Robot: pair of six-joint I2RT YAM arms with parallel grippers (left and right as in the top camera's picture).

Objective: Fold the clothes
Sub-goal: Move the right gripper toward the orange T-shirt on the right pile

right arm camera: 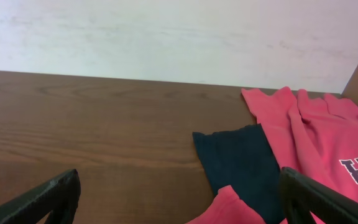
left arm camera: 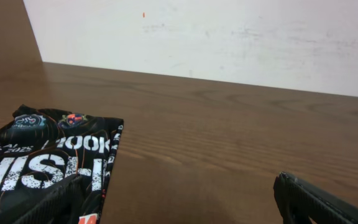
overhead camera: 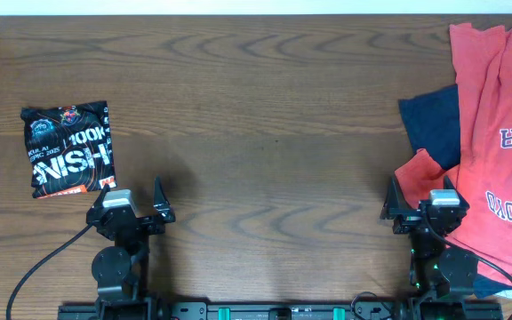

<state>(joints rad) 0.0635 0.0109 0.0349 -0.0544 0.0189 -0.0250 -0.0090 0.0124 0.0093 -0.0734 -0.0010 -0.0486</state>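
**Q:** While both arms sit at the near edge of the table point(overhead camera: 265, 107), what are their tools doing?

**A:** Neither holds anything. The left gripper point(overhead camera: 127, 203), near left, has its jaws spread wide over bare wood. The right gripper point(overhead camera: 425, 204), near right, is spread just as wide. A loose flap of the coral-red T-shirt point(overhead camera: 496, 178) lies just ahead, between its fingers, but is not gripped.

**Q:** Where are the clothes point(overhead camera: 492, 107)?

**A:** Just beyond the left gripper lies a black T-shirt point(overhead camera: 68, 149) with white and orange print, folded into a compact, slightly tilted rectangle. On the right, the coral-red one, with navy-and-white lettering, lies loose and rumpled from the near edge to the far one. A dark-navy T-shirt point(overhead camera: 434, 124) pokes out from under its left side.

**Q:** How far along is the folding?

**A:** By my reading, about a third. The black shirt looks finished and set aside. The coral and navy shirts look unfolded, so both are left to do.

**Q:** What can't be made out?

**A:** The coral shirt runs off the right edge of the overhead view, so its outline and lettering are cut off. Most of the navy shirt is covered, and its full shape cannot be told. The black shirt's print reads only in part. Beyond the far edge, the wrist views show a plain pale wall point(right arm camera: 166, 37).
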